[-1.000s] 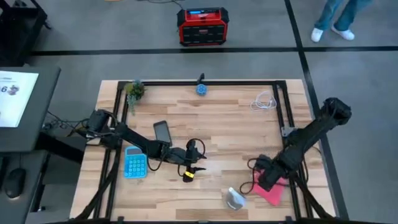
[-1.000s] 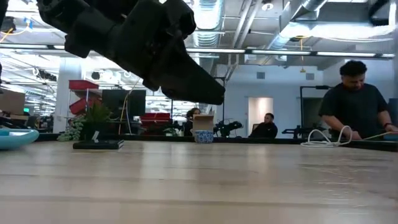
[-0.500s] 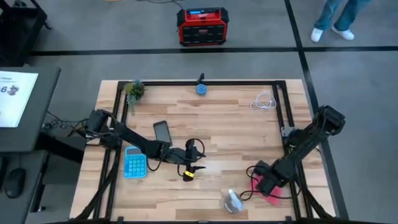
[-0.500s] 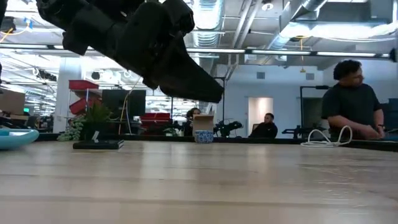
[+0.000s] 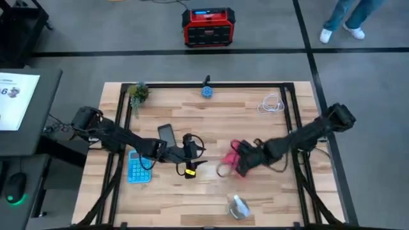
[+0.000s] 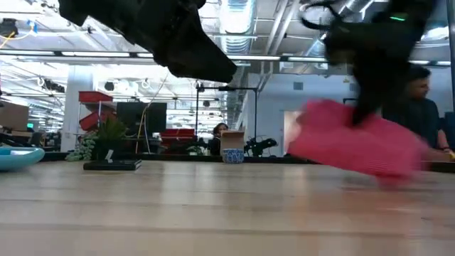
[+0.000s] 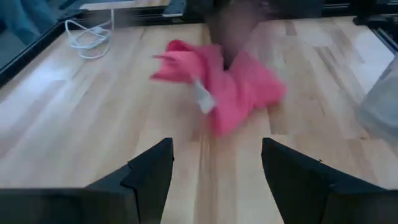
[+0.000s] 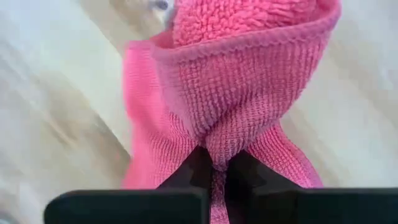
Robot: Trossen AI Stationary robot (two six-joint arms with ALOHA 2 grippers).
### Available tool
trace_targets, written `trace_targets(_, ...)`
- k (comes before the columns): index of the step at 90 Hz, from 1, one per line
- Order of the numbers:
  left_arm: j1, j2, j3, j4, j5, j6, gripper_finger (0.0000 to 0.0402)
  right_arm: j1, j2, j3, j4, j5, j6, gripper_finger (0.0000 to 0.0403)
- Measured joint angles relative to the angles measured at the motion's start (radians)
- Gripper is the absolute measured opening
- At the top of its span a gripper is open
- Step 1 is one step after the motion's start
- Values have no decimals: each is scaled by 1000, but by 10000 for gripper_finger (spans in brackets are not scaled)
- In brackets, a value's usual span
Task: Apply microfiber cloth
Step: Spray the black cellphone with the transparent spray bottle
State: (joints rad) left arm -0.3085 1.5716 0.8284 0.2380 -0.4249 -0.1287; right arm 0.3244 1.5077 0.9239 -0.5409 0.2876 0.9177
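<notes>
The wooden surface [image 5: 255,191] carries both arms. The right gripper [image 8: 214,163] reaches over the middle of the surface with its fingers clamped on a bunched fold of the microfiber cloth [image 5: 231,156], which hangs clear above the wood. The left gripper [image 7: 214,163] hovers near the centre, just beside the cloth, fingers apart and holding nothing. The light-blue calculator [image 5: 138,168] lies toward the left edge.
</notes>
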Motion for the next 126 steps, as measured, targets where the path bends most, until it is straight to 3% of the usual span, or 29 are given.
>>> trace_targets(12, -10, 0, 0, -15, 1, -15, 219, -96, 57, -2, 107, -74, -132, 4)
trace_targets(30, -23, 0, 0, -34, 0, -36, 219, -190, 163, -2, 137, -105, -176, 22)
trace_targets(50, -25, 0, 0, -40, 0, -68, 219, -220, 164, -1, 252, -162, -321, 121)
trace_targets(63, -25, 0, 0, -41, 9, -101, 219, -205, 70, 1, 211, -158, -369, 187)
trace_targets(73, -24, 0, 0, -43, 36, -113, 219, -183, 11, 1, 118, -123, -330, 212)
trace_targets(87, -5, 0, 0, -45, 53, -149, 219, -176, 11, -35, 65, -60, -212, 209)
trace_targets(100, 11, 7, 0, -31, 74, -170, 219, -196, 69, -126, 233, -39, -156, 189)
trace_targets(126, 52, 243, 2, 279, 88, -222, 219, -201, 134, -152, 174, 67, 21, 134)
